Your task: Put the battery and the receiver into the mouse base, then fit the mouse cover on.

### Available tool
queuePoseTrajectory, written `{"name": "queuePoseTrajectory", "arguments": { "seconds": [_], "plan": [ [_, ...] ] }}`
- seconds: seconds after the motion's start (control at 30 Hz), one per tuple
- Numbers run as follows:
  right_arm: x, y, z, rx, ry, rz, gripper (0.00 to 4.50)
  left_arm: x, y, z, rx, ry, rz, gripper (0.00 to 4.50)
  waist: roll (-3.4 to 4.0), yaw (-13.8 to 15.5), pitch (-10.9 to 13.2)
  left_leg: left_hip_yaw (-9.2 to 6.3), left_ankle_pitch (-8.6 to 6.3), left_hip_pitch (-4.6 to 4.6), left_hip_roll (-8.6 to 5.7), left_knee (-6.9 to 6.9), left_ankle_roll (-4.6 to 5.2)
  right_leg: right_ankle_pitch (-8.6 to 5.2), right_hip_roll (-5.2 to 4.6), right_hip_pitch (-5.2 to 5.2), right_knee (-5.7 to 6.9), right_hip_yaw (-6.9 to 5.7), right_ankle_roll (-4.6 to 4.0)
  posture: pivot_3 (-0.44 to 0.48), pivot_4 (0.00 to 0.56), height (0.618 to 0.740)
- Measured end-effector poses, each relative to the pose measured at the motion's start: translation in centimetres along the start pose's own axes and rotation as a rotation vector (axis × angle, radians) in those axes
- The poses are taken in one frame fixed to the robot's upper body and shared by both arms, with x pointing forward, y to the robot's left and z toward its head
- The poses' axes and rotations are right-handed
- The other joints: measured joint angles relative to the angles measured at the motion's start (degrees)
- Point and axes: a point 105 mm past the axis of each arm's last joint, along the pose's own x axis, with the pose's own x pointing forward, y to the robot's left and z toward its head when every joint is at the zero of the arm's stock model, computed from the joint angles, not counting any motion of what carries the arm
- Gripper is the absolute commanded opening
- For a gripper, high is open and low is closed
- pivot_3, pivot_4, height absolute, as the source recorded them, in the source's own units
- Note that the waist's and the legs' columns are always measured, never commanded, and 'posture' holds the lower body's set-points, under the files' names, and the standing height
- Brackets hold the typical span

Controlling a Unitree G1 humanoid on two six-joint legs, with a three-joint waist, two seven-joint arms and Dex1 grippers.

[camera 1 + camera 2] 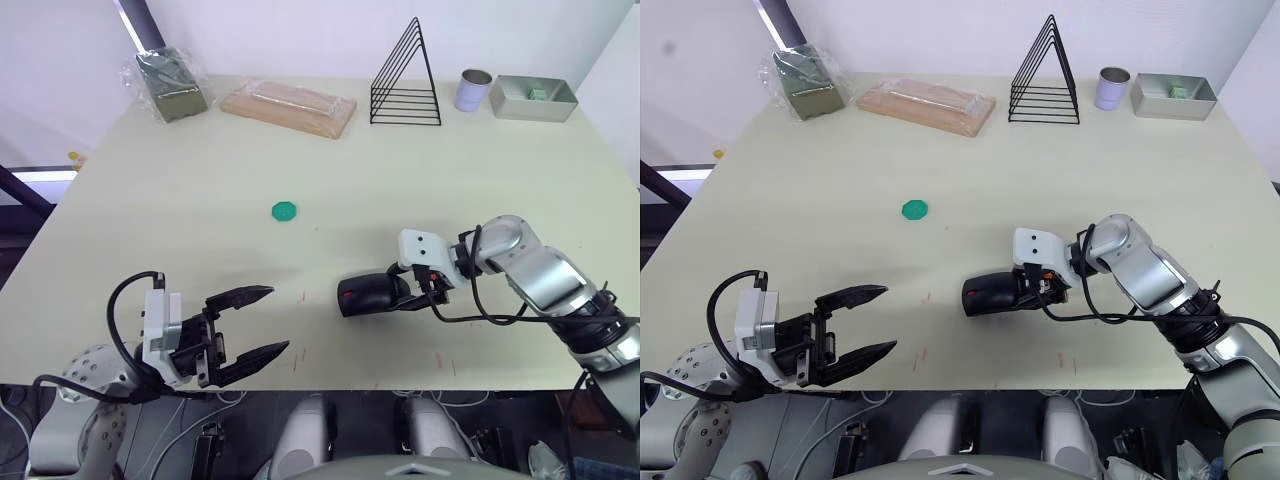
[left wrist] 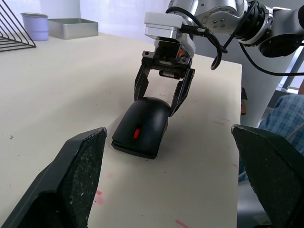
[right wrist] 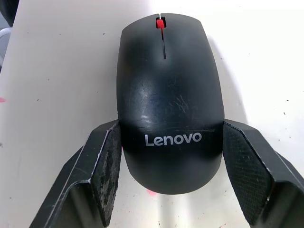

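Left eye view, green disc (image 1: pixel 285 210) well beyond mouse cover (image 1: pixel 365 295), nothing between

The mouse cover (image 3: pixel 170 95) — glossy black, white lettering near its rear end — sits fitted on the mouse base (image 2: pixel 133 146), the assembled mouse held in the right gripper, red scroll wheel showing.

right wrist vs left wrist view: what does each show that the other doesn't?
Right wrist alone: the white Lenovo lettering on the glossy black curved mouse cover, seen from the rear. Left wrist alone: the lavender cup, grey metal tray, black wire rack and the open left gripper. Both: the right gripper straddling the closed mouse, and its red scroll wheel.
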Motion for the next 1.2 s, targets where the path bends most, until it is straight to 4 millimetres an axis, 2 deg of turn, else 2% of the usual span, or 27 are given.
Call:
{"name": "queuePoseTrajectory", "arguments": {
  "seconds": [0.93, 1.2],
  "plan": [
    [0.12, -0.32, -0.07, -0.031, 0.019, 0.018, 3.13, 0.03, 0.02, -0.05, 0.003, 0.004, 0.002, 4.50, 0.00, 0.0, 0.0, -0.02, 0.03, 0.01, -0.02, 0.00, -0.02, 0.01, 0.08, 0.01, 0.03, -0.08, 0.01, 0.000, 0.150, 0.740],
    [0.25, -0.31, 0.01, -0.026, 0.015, 0.019, 3.13, 0.03, 0.03, -0.05, 0.003, 0.004, 0.001, 4.50, -0.01, 0.0, 0.0, -0.02, 0.05, 0.04, 0.02, 0.01, -0.05, 0.02, 0.42, 0.02, 0.05, -0.06, 0.04, 0.000, 0.150, 0.740]
  ]
}}
